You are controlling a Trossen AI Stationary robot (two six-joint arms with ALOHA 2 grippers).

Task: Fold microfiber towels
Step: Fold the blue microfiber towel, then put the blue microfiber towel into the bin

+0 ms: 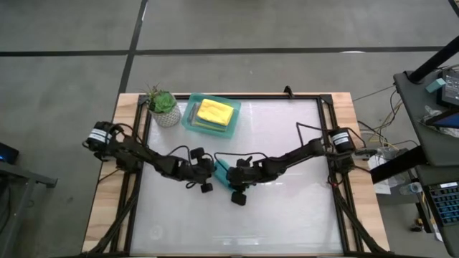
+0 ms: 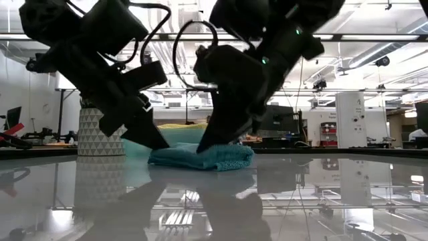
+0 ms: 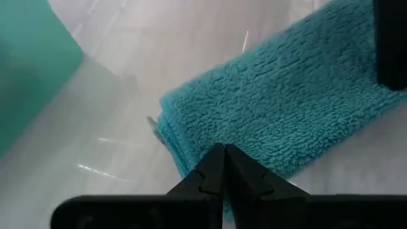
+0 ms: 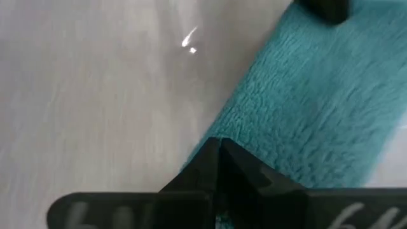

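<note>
While both arms meet at the table's middle, the scene reads as follows.

Towel in hand: a teal towel [image 2: 200, 156] lies near the centre of the table [image 1: 287, 208], already doubled into a narrow band with its layered edges showing in the left wrist view.

Left gripper [image 3: 224, 166]: fingers fully closed, tips together at one edge of the teal towel; whether cloth is pinched between them cannot be told.

Right gripper [image 4: 219, 159]: fingers closed at the opposite edge of the same towel, apparently nipping the cloth, though the pinch itself is hidden.

Finished work: a yellow towel [image 1: 215, 111] sits folded on top in the tray [image 1: 188, 122] at the table's far side, just beside the potted plant [image 1: 162, 106]; other cloth edges seem to lie under it, but their colours and number cannot be made out.

Progress, as judged: this fold looks nearly complete; a final fold or squaring may remain.

Left to do, as judged: carry the teal towel to the tray. No unfolded towel shows elsewhere on the table, so this may be among the last.
</note>
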